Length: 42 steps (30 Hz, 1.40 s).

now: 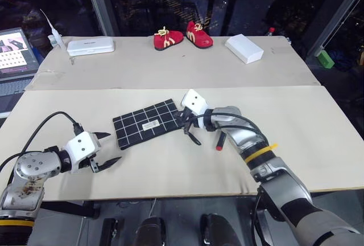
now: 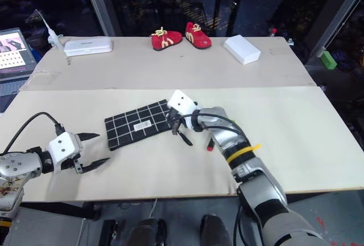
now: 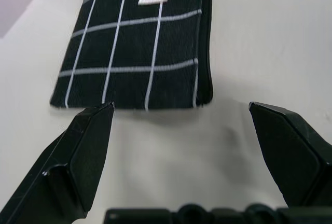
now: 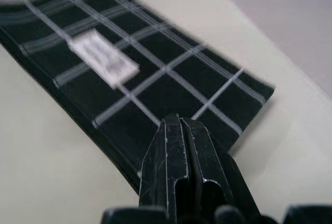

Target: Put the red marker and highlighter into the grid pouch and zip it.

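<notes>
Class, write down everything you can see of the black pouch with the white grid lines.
The grid pouch is a flat rectangle of black fabric crossed by white lines, with a small white label near its middle. It lies flat and skewed on the pale table. The shut right gripper is at its right end; whether it touches the pouch cannot be told. The open left gripper is apart from its left end.

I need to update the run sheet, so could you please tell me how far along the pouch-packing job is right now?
Nothing looks finished. The grid pouch lies flat on the table, and the red marker lies on the table beside the right arm, not in the pouch. In hand: the right gripper, shut and empty, is at the pouch's right end; the left gripper is open near its other end. Left: loading the marker and highlighter, then zipping.
</notes>
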Each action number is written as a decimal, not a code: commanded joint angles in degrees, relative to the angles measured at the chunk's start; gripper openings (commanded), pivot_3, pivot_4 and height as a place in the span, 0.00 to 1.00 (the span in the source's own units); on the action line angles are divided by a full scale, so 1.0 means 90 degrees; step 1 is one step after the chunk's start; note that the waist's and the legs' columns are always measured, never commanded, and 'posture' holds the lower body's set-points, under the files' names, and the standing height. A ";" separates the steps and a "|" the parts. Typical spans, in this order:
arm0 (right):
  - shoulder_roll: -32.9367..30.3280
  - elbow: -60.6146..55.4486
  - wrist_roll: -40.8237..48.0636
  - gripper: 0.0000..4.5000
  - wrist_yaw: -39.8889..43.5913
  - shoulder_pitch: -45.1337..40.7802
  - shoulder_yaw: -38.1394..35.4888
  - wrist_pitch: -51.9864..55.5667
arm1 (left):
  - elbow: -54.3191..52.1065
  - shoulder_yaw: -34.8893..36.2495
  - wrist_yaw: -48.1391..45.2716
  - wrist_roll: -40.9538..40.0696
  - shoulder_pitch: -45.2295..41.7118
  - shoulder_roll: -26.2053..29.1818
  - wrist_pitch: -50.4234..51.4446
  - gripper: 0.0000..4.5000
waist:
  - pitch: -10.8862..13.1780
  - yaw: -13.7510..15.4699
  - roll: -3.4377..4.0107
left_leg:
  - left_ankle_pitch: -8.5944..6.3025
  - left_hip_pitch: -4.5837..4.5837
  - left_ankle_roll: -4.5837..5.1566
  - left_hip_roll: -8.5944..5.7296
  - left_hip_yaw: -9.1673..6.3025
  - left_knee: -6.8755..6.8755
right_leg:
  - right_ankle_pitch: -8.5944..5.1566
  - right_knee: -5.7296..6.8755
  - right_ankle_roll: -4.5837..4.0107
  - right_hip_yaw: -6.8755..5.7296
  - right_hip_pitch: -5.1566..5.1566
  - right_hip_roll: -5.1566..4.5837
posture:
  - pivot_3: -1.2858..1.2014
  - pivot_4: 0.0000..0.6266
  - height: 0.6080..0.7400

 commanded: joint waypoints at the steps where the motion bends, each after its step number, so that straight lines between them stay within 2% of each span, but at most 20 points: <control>1: 0.0096 0.0367 -0.0426 0.02 -0.0087 -0.0233 0.0148 -0.0545 | 0.0038 0.0113 0.0029 0.0004 -0.0160 0.0180 -0.0097 1.00 | 0.0000 -0.0006 0.0000 | 0.0001 -0.0004 -0.0002 0.0000 0.0003 0.0000 | 0.0000 0.0002 0.0000 0.0002 -0.0007 0.0000 | 0.52 0.24 1.00; 6: 0.0053 0.0849 -0.1135 0.02 -0.0241 -0.0349 0.0511 -0.1147 | 0.0505 0.0022 0.0021 0.0131 -0.0498 0.0261 -0.0415 1.00 | 0.0000 -0.0029 0.0001 | 0.0003 -0.0001 -0.0004 0.0000 0.0010 0.0000 | 0.0001 0.0005 -0.0001 0.0003 -0.0007 -0.0002 | 0.52 0.24 1.00; 12: 0.0026 0.0960 -0.1079 0.02 -0.0203 -0.0448 0.0211 -0.1279 | 0.1848 -0.0432 0.0008 0.0734 -0.0814 0.0278 -0.1729 1.00 | -0.0002 -0.0019 0.0002 | 0.0006 0.0003 -0.0008 0.0001 0.0013 0.0000 | 0.0002 0.0010 -0.0003 0.0003 -0.0005 -0.0003 | 0.52 0.24 1.00; 20: 0.0046 0.1088 -0.1115 0.02 -0.0251 -0.0518 0.0027 -0.1268 | 0.3194 -0.0989 -0.0199 0.1019 -0.1071 0.0192 -0.3439 1.00 | -0.0009 -0.0011 0.0011 | 0.0006 0.0016 -0.0009 0.0005 0.0038 0.0000 | 0.0005 0.0014 -0.0008 0.0003 -0.0002 -0.0005 | 0.52 0.24 1.00; 26: 0.0092 0.1093 -0.1140 0.02 -0.0199 -0.0519 -0.0012 -0.1277 | 0.3606 -0.1334 -0.0009 0.1027 -0.1976 -0.0394 -0.4147 1.00 | -0.0016 0.0062 0.0022 | 0.0007 0.0027 -0.0008 0.0000 0.0041 0.0001 | 0.0005 0.0015 -0.0008 0.0001 0.0013 -0.0008 | 0.52 0.24 1.00; 31: 0.0170 0.1150 -0.1132 0.02 -0.0178 -0.0584 -0.0035 -0.1283 | 0.3471 -0.1562 -0.0300 0.0679 -0.2283 -0.0829 -0.4229 1.00 | -0.0016 0.0022 0.0021 | 0.0006 0.0018 -0.0006 0.0001 0.0042 0.0002 | 0.0008 0.0015 -0.0004 0.0000 0.0013 -0.0006 | 0.52 0.24 1.00; 35: 0.0217 0.1144 -0.1097 0.02 -0.0141 -0.0578 -0.0059 -0.1257 | 0.4101 -0.1727 -0.0288 0.0984 -0.2405 -0.0825 -0.4683 1.00 | -0.0016 -0.0027 0.0021 | 0.0007 0.0002 -0.0007 0.0003 0.0042 0.0002 | 0.0008 0.0016 -0.0003 0.0001 -0.0007 -0.0003 | 0.52 0.24 1.00; 42: 0.0160 0.1124 -0.1089 0.02 -0.0090 -0.0562 -0.0110 -0.1224 | 0.5247 -0.1811 -0.0037 0.1284 -0.2662 -0.0655 -0.5389 1.00 | -0.0016 -0.0075 0.0020 | 0.0007 0.0032 -0.0007 0.0004 0.0047 0.0002 | 0.0008 0.0016 -0.0003 0.0003 0.0012 -0.0005 | 0.52 0.24 1.00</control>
